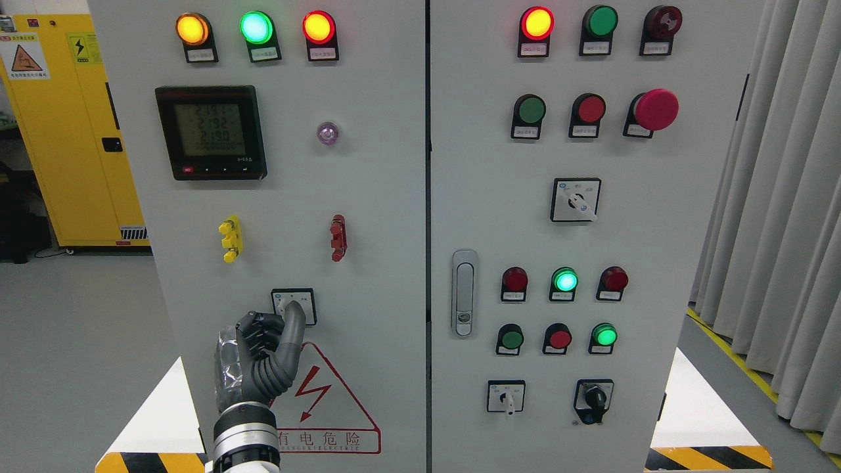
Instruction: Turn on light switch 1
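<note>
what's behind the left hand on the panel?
The left hand covers the lower part of a small square switch plate; its raised finger lies over the knob, so the knob's position cannot be read. It also hides the left edge of the red warning triangle.

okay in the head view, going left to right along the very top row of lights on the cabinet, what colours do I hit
Amber light → lit green light → lit red light → lit red light → unlit green light → dark red light.

You saw the meter [211,132] reading 2192 and 2190, and the red warning sign [328,410] reading "有电危险" on the left door [381,197].
</note>
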Robot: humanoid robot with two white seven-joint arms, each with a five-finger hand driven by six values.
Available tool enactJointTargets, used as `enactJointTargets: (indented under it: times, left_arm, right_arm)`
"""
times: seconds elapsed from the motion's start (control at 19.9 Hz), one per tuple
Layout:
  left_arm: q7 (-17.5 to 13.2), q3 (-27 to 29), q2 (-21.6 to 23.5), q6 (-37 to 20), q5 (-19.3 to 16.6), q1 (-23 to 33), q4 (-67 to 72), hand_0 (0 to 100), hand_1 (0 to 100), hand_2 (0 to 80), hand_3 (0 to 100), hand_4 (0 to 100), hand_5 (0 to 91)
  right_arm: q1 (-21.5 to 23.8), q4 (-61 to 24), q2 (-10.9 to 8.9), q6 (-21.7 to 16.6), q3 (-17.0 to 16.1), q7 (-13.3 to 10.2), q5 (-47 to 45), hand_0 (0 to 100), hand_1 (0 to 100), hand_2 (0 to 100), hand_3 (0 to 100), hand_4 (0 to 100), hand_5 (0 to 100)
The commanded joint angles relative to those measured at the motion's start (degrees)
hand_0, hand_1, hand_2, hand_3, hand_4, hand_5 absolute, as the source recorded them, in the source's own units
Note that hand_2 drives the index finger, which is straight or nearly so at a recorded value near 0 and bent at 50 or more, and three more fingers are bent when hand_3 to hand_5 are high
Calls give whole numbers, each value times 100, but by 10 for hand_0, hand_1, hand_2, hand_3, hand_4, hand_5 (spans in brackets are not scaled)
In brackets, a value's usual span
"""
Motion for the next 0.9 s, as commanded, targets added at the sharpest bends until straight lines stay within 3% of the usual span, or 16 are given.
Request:
enactJointTargets:
  times: [0.0, 0.6, 0.65, 0.75, 0.85]
  left_arm:
    - [-12, 2, 0, 10, 12, -30, 17, 619, 485, 636, 910, 888, 824]
    - [-12, 2, 0, 10, 20, -22, 26, 650, 485, 638, 911, 888, 821]
    - [-12, 2, 9, 10, 20, -22, 26, 573, 480, 638, 911, 887, 821]
    - [-12, 2, 0, 10, 20, -22, 17, 533, 479, 637, 911, 887, 821]
    - [-12, 2, 0, 10, 55, -22, 26, 419, 475, 638, 911, 887, 821]
  right_arm:
    - [0, -1, 0, 4, 0, 4, -167, 0, 500, 40, 0, 0, 0]
    - [0, -1, 0, 4, 0, 4, -167, 0, 500, 40, 0, 0, 0]
    - [0, -1, 0, 4, 0, 4, -167, 0, 500, 40, 0, 0, 0]
    - [0, -1, 0, 4, 0, 4, -167, 0, 500, 40, 0, 0, 0]
    - [0, -1, 0, 4, 0, 4, -167, 0, 500, 40, 0, 0, 0]
